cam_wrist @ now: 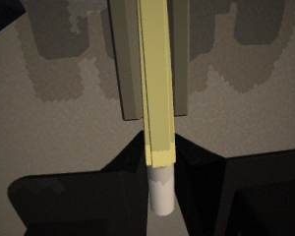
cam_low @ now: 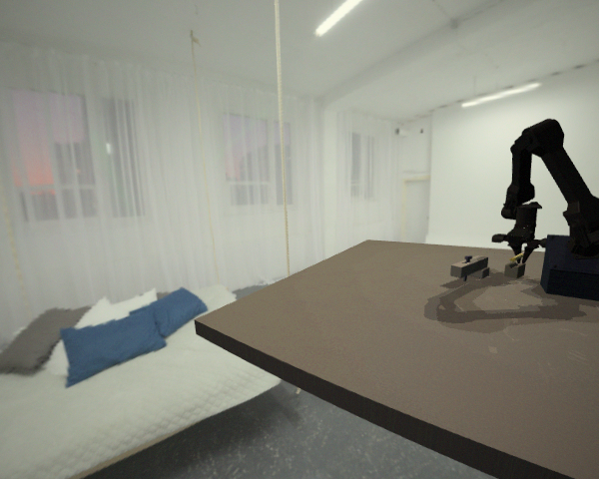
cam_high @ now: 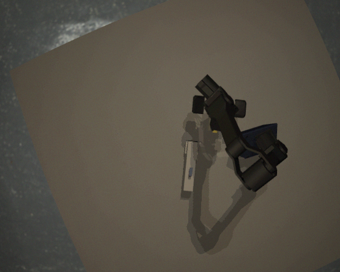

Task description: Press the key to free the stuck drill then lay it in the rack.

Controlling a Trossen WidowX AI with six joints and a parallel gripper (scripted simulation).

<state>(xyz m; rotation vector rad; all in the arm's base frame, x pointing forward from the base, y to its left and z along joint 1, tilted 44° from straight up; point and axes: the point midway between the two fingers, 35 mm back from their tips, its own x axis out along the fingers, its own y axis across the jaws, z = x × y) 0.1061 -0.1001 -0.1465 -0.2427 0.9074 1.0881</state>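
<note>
The yellow drill (cam_high: 215, 131) (cam_low: 516, 257) (cam_wrist: 159, 88) has a pale round end. My gripper (cam_low: 520, 255) (cam_wrist: 153, 135) is shut on it near that end. The drill is tilted in the exterior view, just above the grey rack (cam_low: 513, 270) (cam_wrist: 128, 88). In the wrist view it lies over the channel between the rack's two walls; whether it touches them is unclear. The dark blue key (cam_high: 190, 171) (cam_low: 468, 258) stands on the long grey block (cam_high: 188, 184) (cam_low: 477, 264). In the top view the arm hides the fingertips.
The blue arm base (cam_high: 260, 130) (cam_low: 576, 275) stands close beside the rack. The grey block lies on the rack's other side. The brown table (cam_high: 120, 131) (cam_low: 351, 319) carries them all, with the arm's shadow across it.
</note>
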